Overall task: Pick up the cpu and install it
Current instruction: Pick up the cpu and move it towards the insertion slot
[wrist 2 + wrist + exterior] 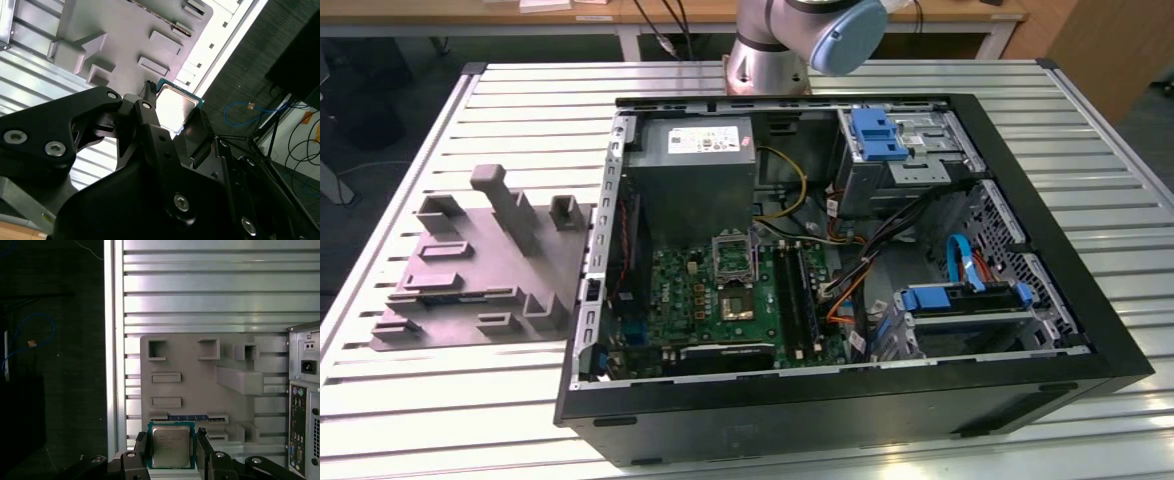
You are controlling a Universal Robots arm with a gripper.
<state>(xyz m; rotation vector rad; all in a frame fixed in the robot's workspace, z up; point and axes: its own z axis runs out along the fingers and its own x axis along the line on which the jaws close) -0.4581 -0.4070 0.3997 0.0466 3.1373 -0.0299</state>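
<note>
The cpu [171, 444] is a small flat square chip with a silvery-beige top and a green-edged rim. It sits between the two black fingers [141, 447] of my gripper [171, 452], which is shut on its two opposite edges. In the second wrist view the cpu [176, 102] catches bright light in the gripper [175, 114]. It hangs well above the grey fixture plate [200, 390], near that plate's edge. In the exterior view the metal-framed socket [734, 254] lies on the green motherboard [700, 290] inside the open computer case [854, 400].
The grey fixture plate [467, 270] with raised blocks lies on the slatted metal table [454, 400], at the exterior view's left of the case. Power supply [700, 150], drive cages [894, 150] and loose cables [881, 250] crowd the case. The arm's base [767, 50] stands behind it.
</note>
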